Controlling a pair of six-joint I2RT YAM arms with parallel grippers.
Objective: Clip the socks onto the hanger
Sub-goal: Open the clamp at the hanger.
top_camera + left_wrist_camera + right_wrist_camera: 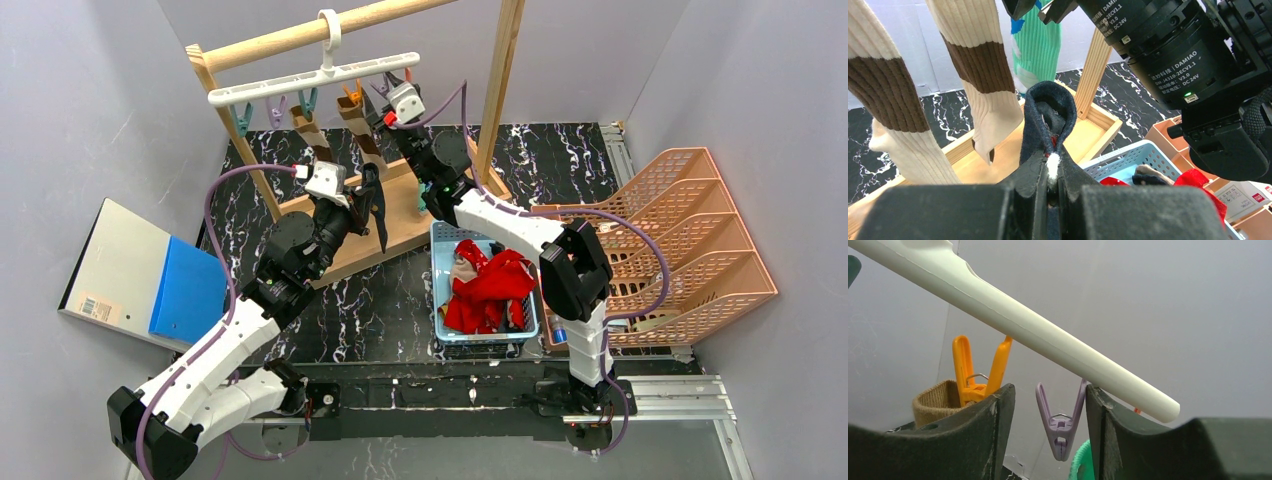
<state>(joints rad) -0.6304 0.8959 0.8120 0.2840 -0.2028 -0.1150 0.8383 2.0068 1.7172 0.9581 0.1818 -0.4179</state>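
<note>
The white hanger hangs by its hook from the wooden rail. Two brown-and-beige socks hang from its clips, and also show in the left wrist view. A teal-green sock hangs further right. My left gripper is shut on a dark navy sock and holds it up below the hanger. My right gripper is open at the hanger's right end. Its fingers stand either side of an empty, shut purple clip. An orange clip beside it grips a beige cuff.
The wooden rack has a tray base and two posts. A light blue basket with red socks stands in front of it. An orange tiered tray is at the right. A blue and white folder lies at the left.
</note>
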